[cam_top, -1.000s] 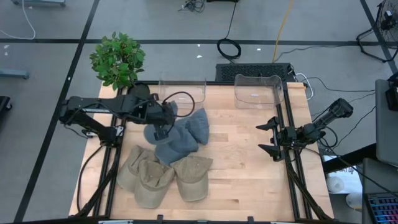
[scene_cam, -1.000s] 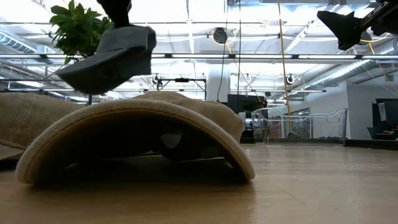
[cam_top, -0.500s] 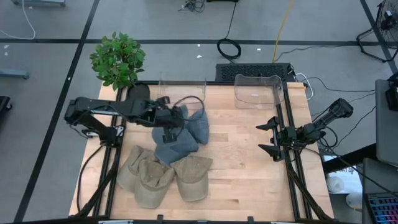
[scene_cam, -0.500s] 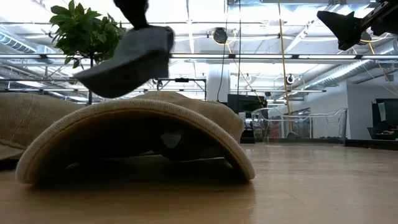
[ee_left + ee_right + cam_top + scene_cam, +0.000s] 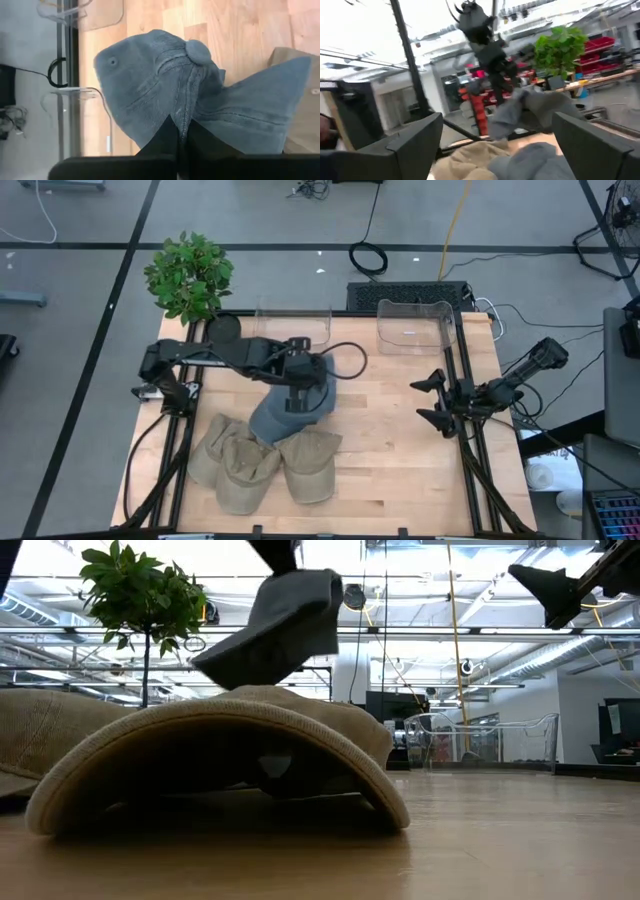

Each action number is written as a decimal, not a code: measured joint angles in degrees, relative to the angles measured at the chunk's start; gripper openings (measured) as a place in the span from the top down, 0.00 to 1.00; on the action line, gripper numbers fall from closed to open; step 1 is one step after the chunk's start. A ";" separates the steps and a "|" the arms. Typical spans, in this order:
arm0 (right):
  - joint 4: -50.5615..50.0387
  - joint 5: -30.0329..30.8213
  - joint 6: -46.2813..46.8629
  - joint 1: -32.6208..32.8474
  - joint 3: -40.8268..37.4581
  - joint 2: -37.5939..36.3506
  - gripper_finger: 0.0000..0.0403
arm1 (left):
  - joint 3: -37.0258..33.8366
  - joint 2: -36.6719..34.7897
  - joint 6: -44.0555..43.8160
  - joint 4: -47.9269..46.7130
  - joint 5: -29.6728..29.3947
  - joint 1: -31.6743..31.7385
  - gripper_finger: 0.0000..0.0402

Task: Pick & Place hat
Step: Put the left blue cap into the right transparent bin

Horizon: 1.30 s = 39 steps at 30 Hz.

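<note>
A soft grey-blue denim cap (image 5: 312, 385) is held in the air by the left gripper (image 5: 297, 392), whose jaws are clenched on a fold of cloth near the crown, as is seen in the left wrist view, where the fabric is pinched between the two dark fingers (image 5: 165, 142). The cap hangs above the middle of the wooden table (image 5: 400, 460), over a second grey-blue cap (image 5: 270, 423) lying on the wood, and it is well clear of the surface in the low view (image 5: 280, 625).

The cap is judged to be light and limp: the crown sags and the brim droops, so it will probably swing when carried. The cloth is not slippery and not fragile. A pinch on the crown seam near the button (image 5: 198, 51) seems a safe place to hold.

Three tan caps (image 5: 260, 465) lie in a group at the near side.

Two clear plastic bins stand at the far edge, one (image 5: 293, 323) on the left and one (image 5: 415, 327) on the right; nothing is seen inside them.

The right gripper (image 5: 432, 402) waits with its jaws released at the right side of the table.
</note>
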 joint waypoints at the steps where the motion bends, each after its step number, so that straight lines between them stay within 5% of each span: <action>1: -0.14 1.30 -0.30 0.00 0.00 0.14 0.10 | 2.70 1.14 0.30 -1.46 -0.20 0.00 0.98; 7: 2.32 16.79 -2.30 -0.02 0.00 0.41 0.10 | 13.34 4.53 2.34 -6.40 -0.71 0.04 0.99; 20: -4.85 45.97 -10.44 -0.02 0.00 0.41 0.10 | 14.74 4.51 0.83 -5.47 -4.08 0.26 0.98; 24: -5.85 45.53 -8.25 -0.06 0.00 0.40 0.10 | 14.74 4.51 1.16 -4.46 -5.15 0.73 0.99; 30: -2.88 28.24 -15.93 -2.33 3.54 1.31 0.10 | 14.64 4.51 2.23 -3.01 -3.01 1.33 0.98; 39: -8.84 25.72 -34.69 -7.91 22.62 19.35 0.10 | 13.84 4.51 5.73 1.19 -2.14 1.27 0.98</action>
